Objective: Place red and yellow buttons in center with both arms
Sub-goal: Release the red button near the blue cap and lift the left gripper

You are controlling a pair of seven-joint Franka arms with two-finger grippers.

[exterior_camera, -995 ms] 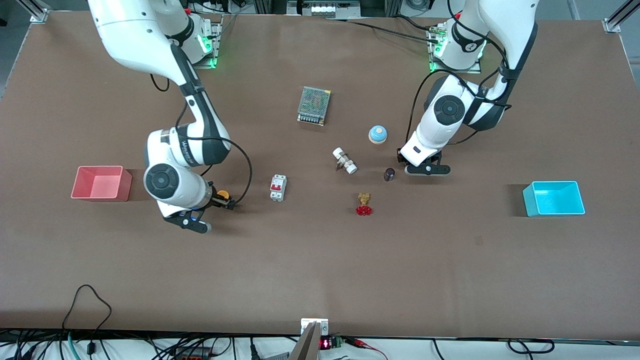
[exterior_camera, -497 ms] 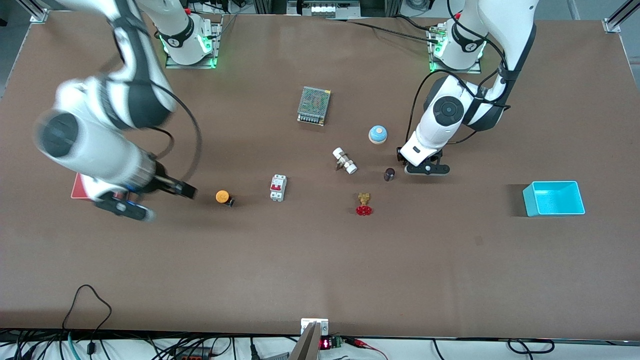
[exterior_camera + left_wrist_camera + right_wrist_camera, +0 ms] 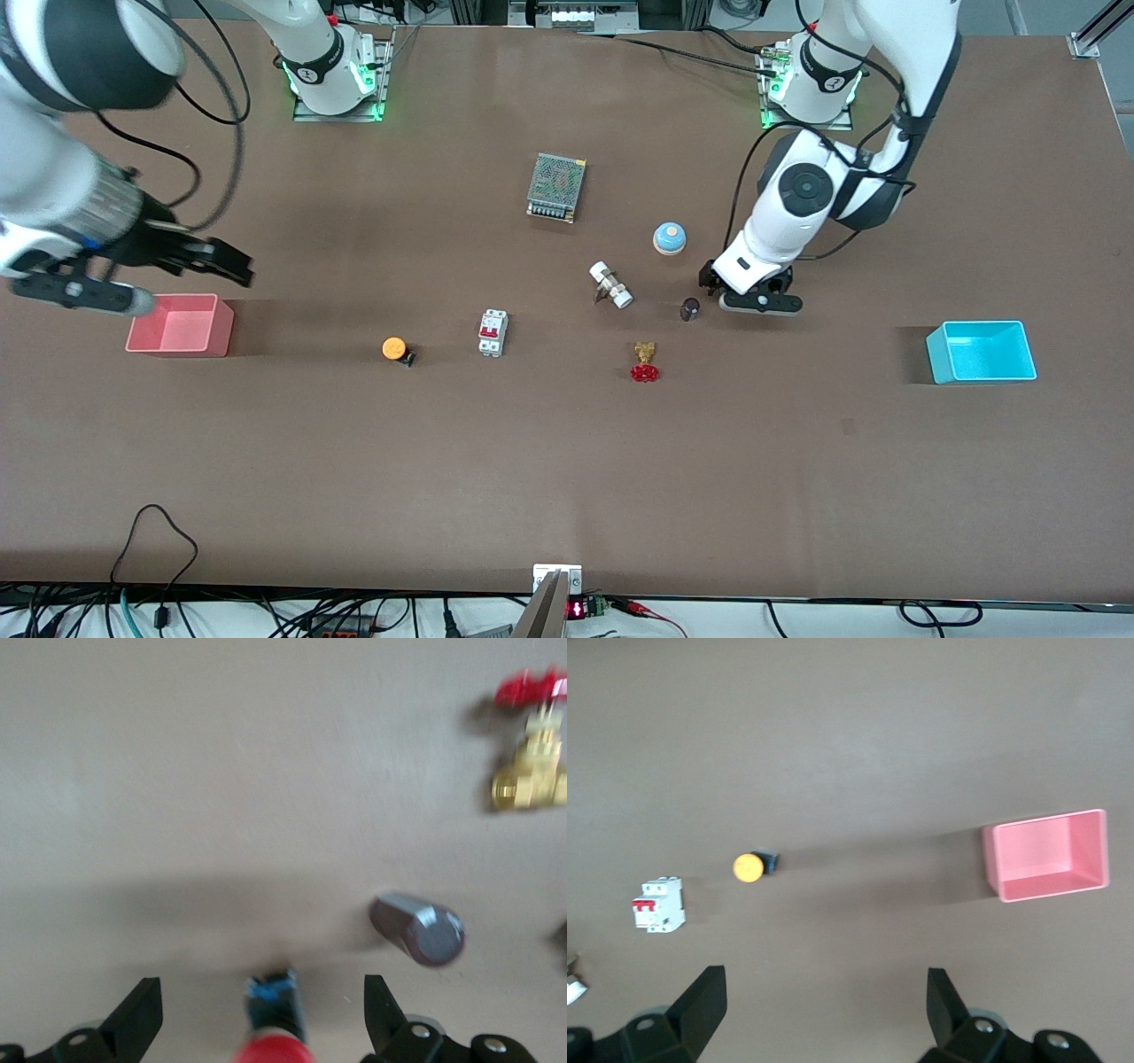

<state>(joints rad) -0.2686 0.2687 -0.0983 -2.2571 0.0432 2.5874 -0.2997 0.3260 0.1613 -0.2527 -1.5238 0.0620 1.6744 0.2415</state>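
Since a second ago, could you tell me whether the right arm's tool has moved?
Yes. The right tool has released the yellow button, risen and swung away toward the right arm's end of the table, now open above the pink bin.

Yellow button (image 3: 394,348) beside the breaker (image 3: 493,333), toward the right arm's end; valve (image 3: 645,362) nearer the camera.

- Right tool (image 3: 221,263) has let go of the yellow button (image 3: 394,348) — now raised, open, beside the pink bin (image 3: 180,325).
- Yellow button left standing beside the breaker (image 3: 493,333).
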